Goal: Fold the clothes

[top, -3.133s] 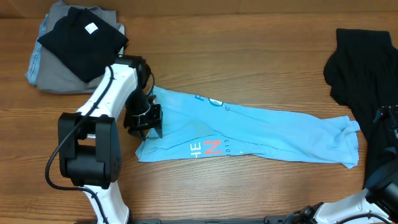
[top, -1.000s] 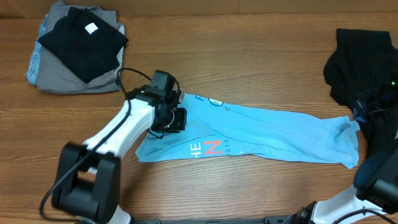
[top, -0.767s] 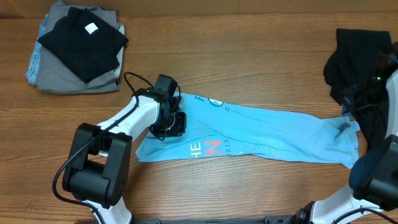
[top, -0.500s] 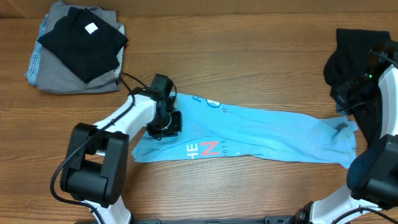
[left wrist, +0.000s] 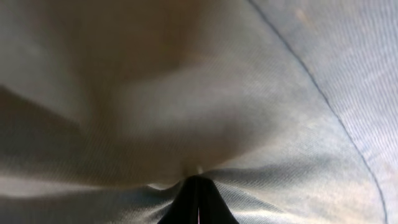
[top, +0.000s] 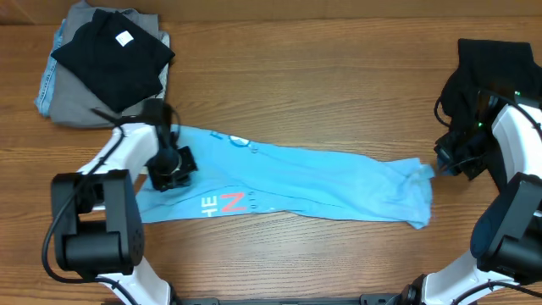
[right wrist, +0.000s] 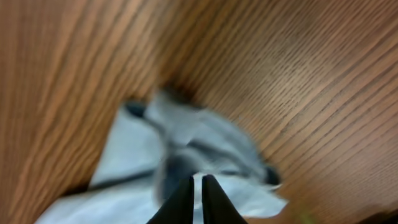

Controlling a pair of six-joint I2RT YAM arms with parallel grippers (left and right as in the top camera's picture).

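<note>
Though the light blue short-sleeved cotton T-shirt (top: 322, 182) lies as a long narrow band across the wooden table (top: 296, 85), no crosswise fold is made yet. The left gripper (top: 172, 174) pinches one end. The right gripper (top: 440, 163) sits at the other, jaws barely parted, and I cannot tell whether it holds cloth.

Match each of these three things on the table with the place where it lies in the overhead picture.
Things:
1. light blue T-shirt
2. grey garment
3. loose black cloth

Places:
a. far left, under a folded black top
b. at the right edge
c. stretched out across the middle

Pairs: 1-c, 2-a, 3-b
</note>
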